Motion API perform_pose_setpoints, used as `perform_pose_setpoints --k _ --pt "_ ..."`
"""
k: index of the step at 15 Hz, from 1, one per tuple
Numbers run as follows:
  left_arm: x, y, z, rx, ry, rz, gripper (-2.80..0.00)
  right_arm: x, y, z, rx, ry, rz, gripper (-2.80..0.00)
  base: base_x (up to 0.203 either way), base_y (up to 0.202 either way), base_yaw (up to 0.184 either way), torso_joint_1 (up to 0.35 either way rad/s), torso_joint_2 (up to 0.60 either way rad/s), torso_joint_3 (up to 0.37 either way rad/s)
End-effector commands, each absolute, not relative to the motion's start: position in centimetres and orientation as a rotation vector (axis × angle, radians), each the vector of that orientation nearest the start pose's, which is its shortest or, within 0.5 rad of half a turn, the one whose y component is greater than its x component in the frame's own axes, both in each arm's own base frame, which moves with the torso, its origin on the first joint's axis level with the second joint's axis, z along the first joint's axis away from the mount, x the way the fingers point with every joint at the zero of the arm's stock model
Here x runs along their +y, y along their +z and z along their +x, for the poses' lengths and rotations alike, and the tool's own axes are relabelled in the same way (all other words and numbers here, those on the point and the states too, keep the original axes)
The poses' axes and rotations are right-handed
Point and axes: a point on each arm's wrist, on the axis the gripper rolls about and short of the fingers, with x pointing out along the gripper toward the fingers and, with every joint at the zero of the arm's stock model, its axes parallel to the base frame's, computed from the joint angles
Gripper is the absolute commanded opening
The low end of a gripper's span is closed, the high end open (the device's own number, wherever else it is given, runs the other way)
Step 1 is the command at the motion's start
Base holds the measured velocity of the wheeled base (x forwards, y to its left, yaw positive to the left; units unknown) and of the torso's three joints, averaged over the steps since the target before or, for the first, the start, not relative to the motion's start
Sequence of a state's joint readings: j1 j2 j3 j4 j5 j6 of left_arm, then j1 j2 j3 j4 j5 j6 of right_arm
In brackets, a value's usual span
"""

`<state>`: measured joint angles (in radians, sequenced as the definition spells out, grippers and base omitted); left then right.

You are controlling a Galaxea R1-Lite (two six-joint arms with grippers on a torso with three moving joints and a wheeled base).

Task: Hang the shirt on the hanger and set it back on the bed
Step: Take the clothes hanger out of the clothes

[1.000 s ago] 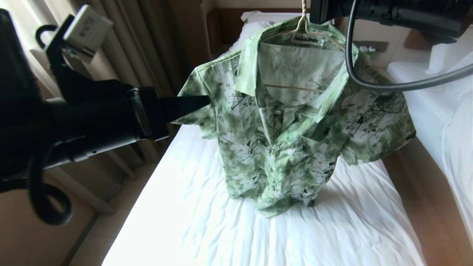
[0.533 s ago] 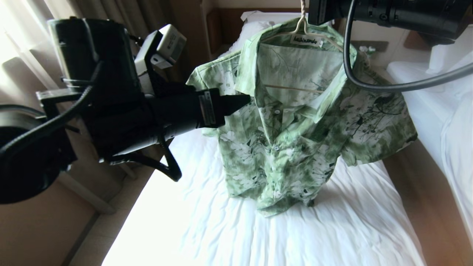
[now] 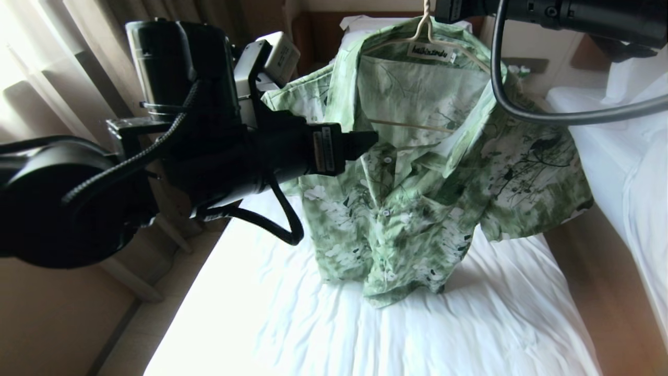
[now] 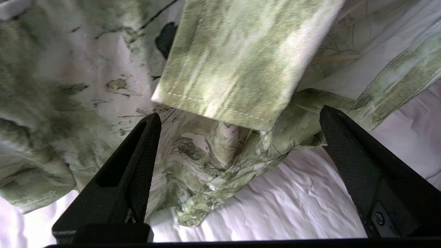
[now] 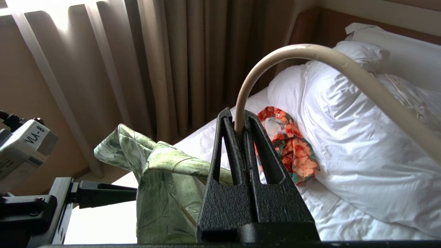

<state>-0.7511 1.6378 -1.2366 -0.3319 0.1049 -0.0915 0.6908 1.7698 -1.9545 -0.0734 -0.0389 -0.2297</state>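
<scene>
Beside the shirt [image 4: 241, 62], left hand [image 4: 237, 117] gapes wide, empty.

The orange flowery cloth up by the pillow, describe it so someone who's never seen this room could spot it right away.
Start at the bed with the white sheet and go to its head end, where the bunched white duvet lies. The orange-and-teal floral garment is crumpled on the sheet right against that duvet. It is the only bright orange thing there, unlike the pale green shirt held up nearer the curtains.
</scene>
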Motion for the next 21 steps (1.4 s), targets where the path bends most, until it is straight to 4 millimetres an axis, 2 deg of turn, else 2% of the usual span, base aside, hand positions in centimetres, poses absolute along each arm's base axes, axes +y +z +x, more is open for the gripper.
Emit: perform_pose_setpoints --k 1,7,8,14,18,21 --pt "-22.0 29.1 23.1 0.1 -0.654 -0.056 0.0 20.2 42.5 24.5 -0.314 0.618 -0.13 -2.8 0.0 0.0 0.0 0.0 0.0 0.0" --pt "-23.3 28.9 23.9 0.092 -0.645 -0.055 -0.03 20.3 41.7 24.0 -0.281 0.634 -0.137 -2.8 0.0 0.0 0.0 0.0 0.0 0.0" --pt "-23.3 28.9 24.0 0.092 -0.645 -0.055 -2.8 20.3 41.6 24.0 -0.274 0.635 -0.138 -2.8 0.0 0.0 0.0 0.0 0.0 0.0" --pt "-22.3 29.0 23.8 0.093 -0.624 -0.056 -2.8 20.2 41.3 24.1 -0.264 0.631 -0.142 -2.8 0.0 0.0 0.0 0.0 0.0 0.0" --pt "-19.3 30.8 22.7 0.042 -0.581 -0.071 -2.8 19.2 41.7 23.4 -0.27 0.618 -0.141 -2.8 0.0 0.0 0.0 0.0 0.0 0.0" --pt "-17.1 31.6 21.0 0.015 -0.561 -0.078 -2.8 19.3 41.4 23.6 -0.26 0.616 -0.145 -2.8 0.0 0.0 0.0 0.0 0.0 0.0"
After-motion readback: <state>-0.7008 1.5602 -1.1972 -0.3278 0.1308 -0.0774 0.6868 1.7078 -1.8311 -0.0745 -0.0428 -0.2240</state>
